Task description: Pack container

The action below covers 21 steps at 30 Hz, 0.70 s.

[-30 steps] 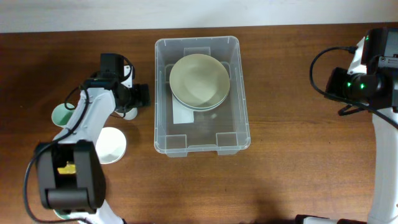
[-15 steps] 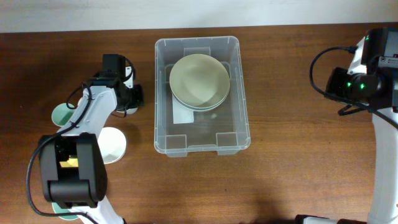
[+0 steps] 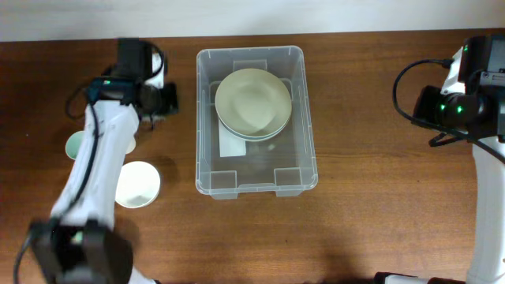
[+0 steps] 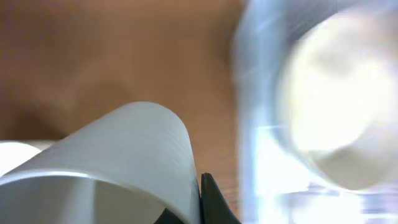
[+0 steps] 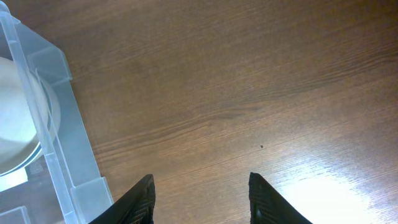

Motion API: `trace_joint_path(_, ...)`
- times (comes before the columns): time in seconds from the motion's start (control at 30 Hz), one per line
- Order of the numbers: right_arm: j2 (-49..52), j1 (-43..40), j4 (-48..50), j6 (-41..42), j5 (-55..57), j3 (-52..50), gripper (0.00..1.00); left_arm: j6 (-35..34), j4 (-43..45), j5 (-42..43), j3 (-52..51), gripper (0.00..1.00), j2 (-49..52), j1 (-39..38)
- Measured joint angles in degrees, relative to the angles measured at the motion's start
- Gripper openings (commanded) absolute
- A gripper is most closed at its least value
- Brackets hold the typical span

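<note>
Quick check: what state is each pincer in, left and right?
Left pincer: closed on a white cup.
Right pincer: open, empty.

Right hand parted over table — container, seemingly with bowl, left.

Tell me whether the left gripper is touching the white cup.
Touching. In the left wrist view a dark finger of the left gripper lies flush against the wall of the white cup, no gap between.

Dark brown wood-grain desk; pale strip along its far edge, maybe a wall; bright glare on the wood.
</note>
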Motion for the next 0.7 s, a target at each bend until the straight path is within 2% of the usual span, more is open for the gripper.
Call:
trace_joint_path(0.13,0.00,0.00,-0.04,-0.02,0.00,0.00,0.44,-1.25,-0.22,-0.76,2.43,0.01,-8.92,-8.41)
trace_joint_path(0.27,0.00,0.00,-0.11,0.00,0.00,0.00,0.44,-4.13,-0.50,-1.18,3.02,0.01,-11.15,-18.27)
trace_joint_path(0.47,0.00,0.00,-0.20,0.04,0.00,0.00,0.44,-11.32,-1.33,-2.23,2.97,0.01,-3.28,-29.94)
trace_joint_path(0.7,0.00,0.00,-0.33,0.02,0.00,0.00,0.44,-22.18,-2.60,-2.51,2.71,0.01,8.55,-35.89)
